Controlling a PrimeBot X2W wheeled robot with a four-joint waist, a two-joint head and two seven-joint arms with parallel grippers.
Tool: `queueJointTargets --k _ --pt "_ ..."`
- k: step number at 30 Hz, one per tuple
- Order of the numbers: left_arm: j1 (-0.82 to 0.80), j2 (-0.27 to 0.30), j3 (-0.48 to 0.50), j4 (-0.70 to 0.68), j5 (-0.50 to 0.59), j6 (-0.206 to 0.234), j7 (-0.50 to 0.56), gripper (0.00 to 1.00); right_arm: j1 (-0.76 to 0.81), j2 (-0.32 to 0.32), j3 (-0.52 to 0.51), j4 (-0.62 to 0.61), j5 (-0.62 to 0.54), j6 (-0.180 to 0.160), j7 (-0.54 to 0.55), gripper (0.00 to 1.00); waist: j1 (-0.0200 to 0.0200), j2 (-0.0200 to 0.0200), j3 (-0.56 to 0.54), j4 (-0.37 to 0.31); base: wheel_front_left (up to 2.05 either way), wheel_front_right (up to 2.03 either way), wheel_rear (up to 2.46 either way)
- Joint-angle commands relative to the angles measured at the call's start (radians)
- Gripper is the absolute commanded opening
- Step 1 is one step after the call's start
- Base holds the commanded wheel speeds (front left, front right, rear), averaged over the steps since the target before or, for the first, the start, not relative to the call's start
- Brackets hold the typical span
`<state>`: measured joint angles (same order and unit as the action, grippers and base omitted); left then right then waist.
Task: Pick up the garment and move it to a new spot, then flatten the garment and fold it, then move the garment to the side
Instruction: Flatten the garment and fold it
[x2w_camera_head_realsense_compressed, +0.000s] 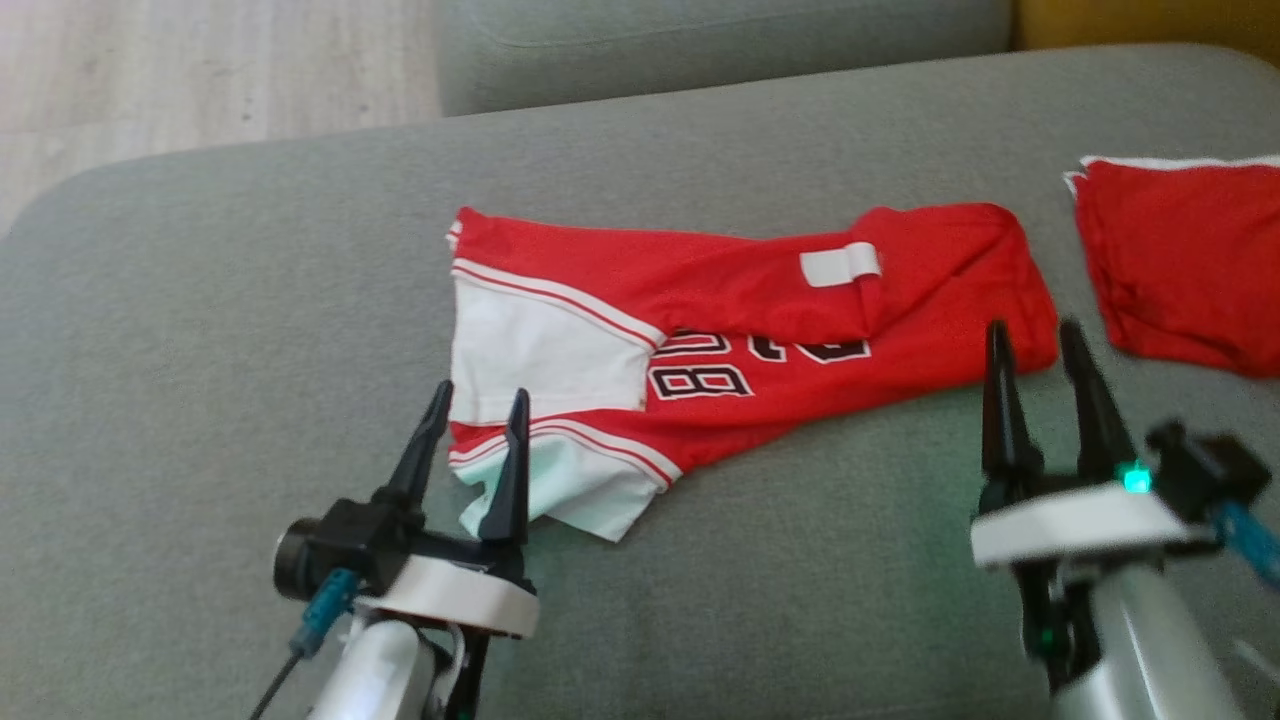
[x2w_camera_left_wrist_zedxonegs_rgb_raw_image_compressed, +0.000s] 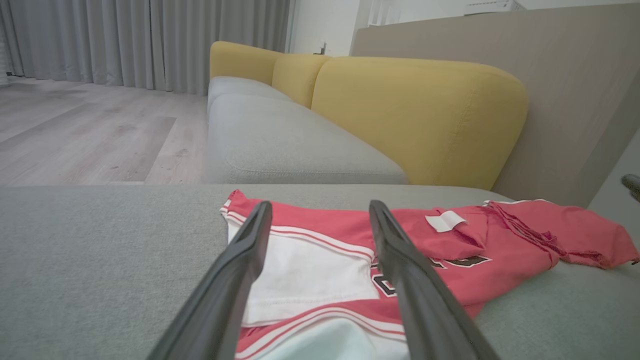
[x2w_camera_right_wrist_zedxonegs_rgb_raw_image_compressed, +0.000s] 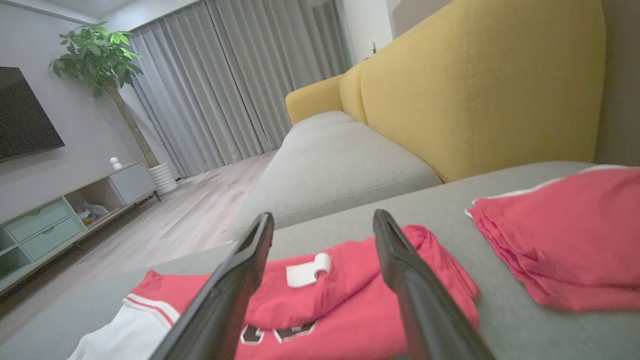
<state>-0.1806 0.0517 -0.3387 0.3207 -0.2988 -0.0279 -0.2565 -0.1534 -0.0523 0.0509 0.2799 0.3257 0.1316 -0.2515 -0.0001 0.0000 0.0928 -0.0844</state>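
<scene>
The garment (x2w_camera_head_realsense_compressed: 760, 300), a red jersey with white panels and dark numbers, lies on the grey seat cushion (x2w_camera_head_realsense_compressed: 200, 400) directly in front of both grippers. Its long axis runs from left to right across the head view.

The left gripper (x2w_camera_head_realsense_compressed: 480, 392) has its two fingers apart and holds nothing. Its fingertips stand over the near left end of the garment, where the white panel and the pale lower corner are. In the left wrist view this white part lies between and under the fingers. The right gripper (x2w_camera_head_realsense_compressed: 1032, 328) is also spread and empty. Its tips stand just beside the near edge of the right end, which is a rounded red fold.

I judge that the left arm is a little nearer to the cloth, but each arm has its own end within reach. So the coming move seems to turn on this point: one gripper for each end, along the long axis.

The garment is not flat. Its far part is folded over toward the robot, half covers the numbers and shows a white label (x2w_camera_head_realsense_compressed: 838, 265).

Further right, apart from the garment, a second red cloth (x2w_camera_head_realsense_compressed: 1190, 260) lies folded on the same cushion.
</scene>
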Motion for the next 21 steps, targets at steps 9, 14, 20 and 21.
queueJointTargets --k 9,14,20,21 --pt "-0.103 0.034 0.060 0.031 0.039 -0.018 -0.004 1.00 0.033 0.002 0.032 -0.130 0.014 -0.001 -0.010 1.00 0.0001 0.0000 0.054 -0.058 0.00 0.00 0.00" --pt "-0.192 0.058 0.064 0.132 0.059 0.005 0.057 1.00 0.032 0.002 0.026 -0.138 0.010 -0.001 -0.010 1.00 0.0001 0.0000 0.099 -0.064 0.00 0.00 0.00" --pt "-0.288 0.089 0.091 0.271 0.066 0.051 0.122 1.00 0.020 0.002 0.035 -0.149 0.008 -0.001 -0.010 1.00 0.0001 0.0000 0.145 -0.072 0.00 0.00 0.00" --pt "-0.301 0.093 0.097 0.290 0.064 0.057 0.124 1.00 0.019 0.002 0.037 -0.152 0.009 -0.001 -0.010 1.00 0.0001 0.0000 0.151 -0.073 0.00 0.00 0.00"
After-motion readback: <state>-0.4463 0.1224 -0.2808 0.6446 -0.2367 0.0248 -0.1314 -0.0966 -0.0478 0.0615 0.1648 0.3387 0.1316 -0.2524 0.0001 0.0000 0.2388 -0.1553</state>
